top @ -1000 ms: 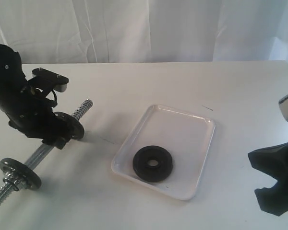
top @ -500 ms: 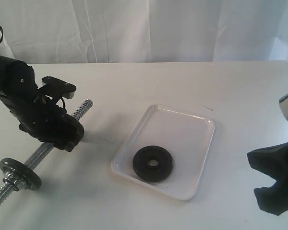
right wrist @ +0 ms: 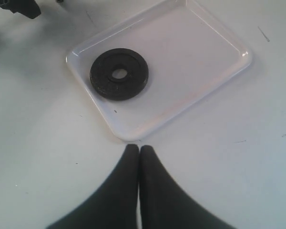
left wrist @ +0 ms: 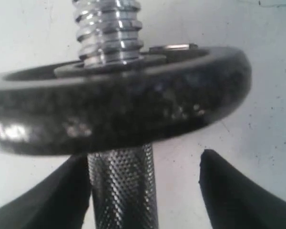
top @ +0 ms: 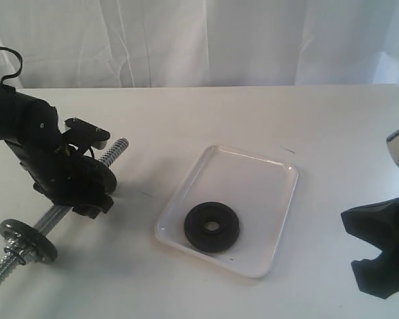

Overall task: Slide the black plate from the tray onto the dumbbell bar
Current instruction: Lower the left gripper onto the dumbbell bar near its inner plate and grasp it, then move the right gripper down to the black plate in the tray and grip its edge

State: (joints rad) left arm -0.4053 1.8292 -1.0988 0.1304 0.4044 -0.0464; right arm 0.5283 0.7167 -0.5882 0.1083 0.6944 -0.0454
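The matte black plate [top: 211, 226] lies flat, centre hole up, in the white tray [top: 256, 183], in the tray corner that points toward the near-left corner of the desk [top: 206, 113]. The tray sits slantwise about mid-desk, closer to the near edge than to the far one. The chrome dumbbell bar [top: 117, 151] lies by the left edge, running from the near-left corner diagonally toward the middle of the desk. A shiny collar disc [top: 28, 240] is threaded on its near end. The left gripper [left wrist: 144, 160] is down over the bar's knurled middle, just beside a second disc [left wrist: 124, 109]. Its fingers [left wrist: 229, 195] are spread to either side of the rod: one looks to touch the knurling, the other stands apart from it. The right gripper [right wrist: 138, 153] hangs toward the near-right corner, apart from the tray, its tips pressed together on nothing.
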